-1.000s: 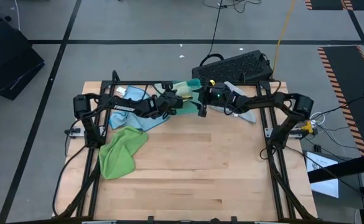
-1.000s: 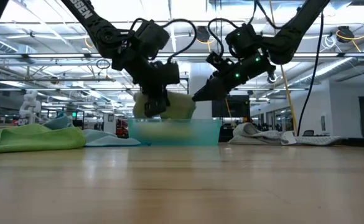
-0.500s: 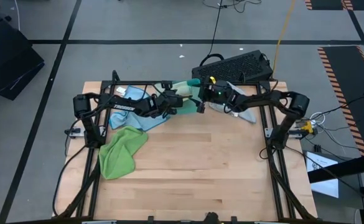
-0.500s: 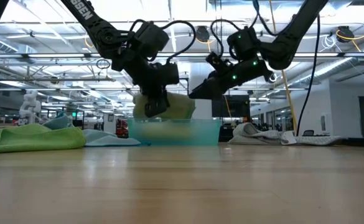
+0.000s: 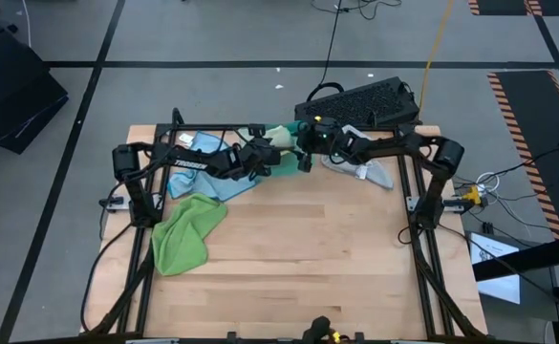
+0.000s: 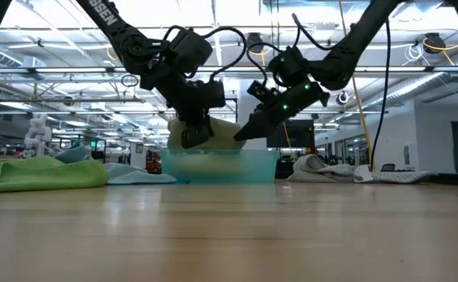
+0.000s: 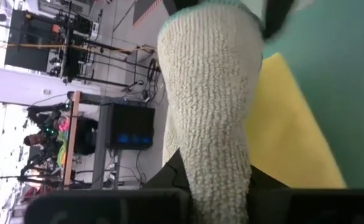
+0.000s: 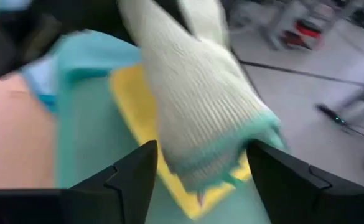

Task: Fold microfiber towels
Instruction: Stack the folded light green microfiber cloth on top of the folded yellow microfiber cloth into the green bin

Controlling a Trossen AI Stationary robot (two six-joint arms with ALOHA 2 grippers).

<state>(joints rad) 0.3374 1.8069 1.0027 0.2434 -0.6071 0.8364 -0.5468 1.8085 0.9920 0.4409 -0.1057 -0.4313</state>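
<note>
My left gripper (image 5: 263, 159) is shut on a pale cream ribbed towel (image 6: 217, 133) with a teal hem and holds it over the teal tray (image 6: 229, 166) at the far middle of the table. A yellow towel (image 7: 294, 124) lies flat in the tray. My right gripper (image 8: 201, 149) is open; its fingers stand on either side of the towel's hemmed free end (image 8: 231, 146), and I cannot tell whether they touch it. In the low view it (image 6: 243, 135) is close to the right of the towel. My left gripper pinches the cream towel between its two fingers at one end (image 7: 216, 168); the bundle looks several layers thick. The fingers come slanting down from the table's left side. The towel reaches out beyond the fingers, lifted above the tray.
A light blue towel (image 5: 201, 180) and a green towel (image 5: 188, 231) lie on the table's left part. A grey towel (image 5: 370, 172) lies right of the tray. A black case with a handle sits beyond the far edge. The near half of the wooden table (image 5: 298, 268) is bare.
My right gripper has gone toward the table's left and slightly down, closing in on the free end of the towel that my left gripper holds. The left gripper and the towel have kept still.
</note>
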